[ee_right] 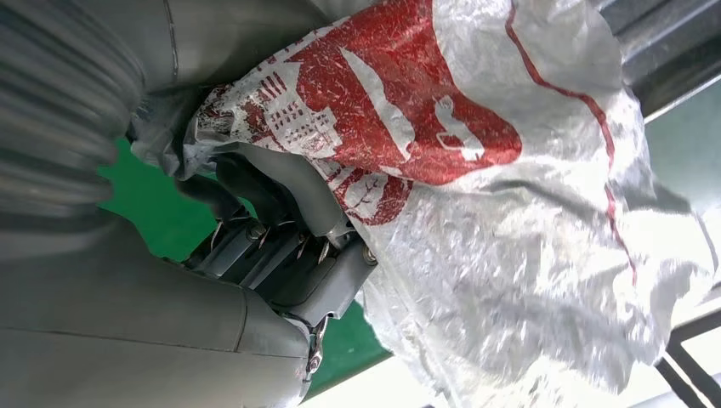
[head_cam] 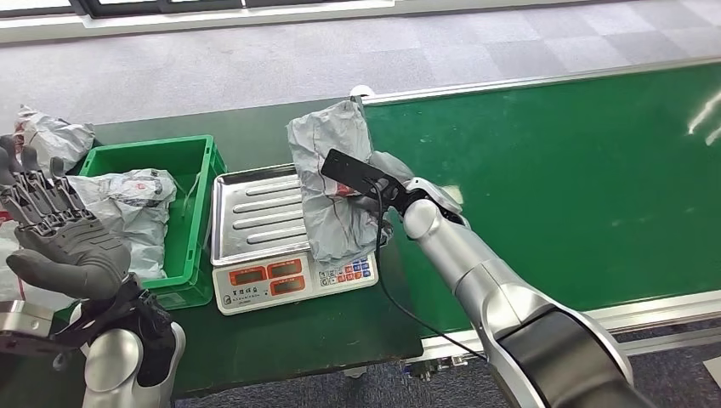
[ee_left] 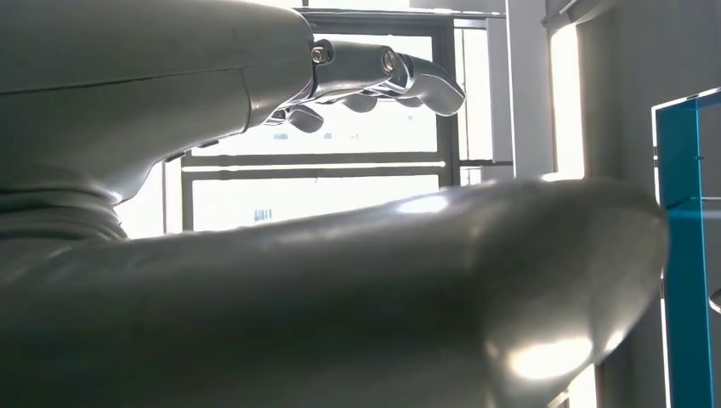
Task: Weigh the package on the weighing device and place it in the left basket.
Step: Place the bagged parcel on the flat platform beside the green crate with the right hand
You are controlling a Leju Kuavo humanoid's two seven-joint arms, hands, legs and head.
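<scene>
A wide green conveyor belt (head_cam: 578,178) fills the right side of the scene, edged with a silver rail. To its left stands a dark green table (head_cam: 289,336) that carries the rest of the things.

The right arm (head_cam: 502,293) reaches in from the near right, silver with a black cuff, a thin black cable trailing beside it. The right hand (head_cam: 387,191) grips the package (head_cam: 332,183), a crumpled grey plastic mailer bag with a red print. In the right wrist view the dark fingers (ee_right: 255,191) are curled tightly into the folds of the bag (ee_right: 510,212), so the hold is firm. The package hangs over the right part of the scale's tray, its far end reaching up toward the belt's corner and its near end drooping over the keypad; whether it rests on the tray or is just above it, I cannot tell.

The green basket (head_cam: 191,161) sits on the left of the table, just beside the scale, and holds another white and grey bag (head_cam: 127,212). More bagged parcels (head_cam: 51,136) lie at the far left.

The weighing device (head_cam: 281,255) is a white scale with a ribbed steel tray (head_cam: 251,208), three red displays and a coloured keypad on its near face.

The left hand (head_cam: 59,234) is raised at the near left, palm up, its fingers (ee_left: 408,72) spread apart and holding nothing.
</scene>
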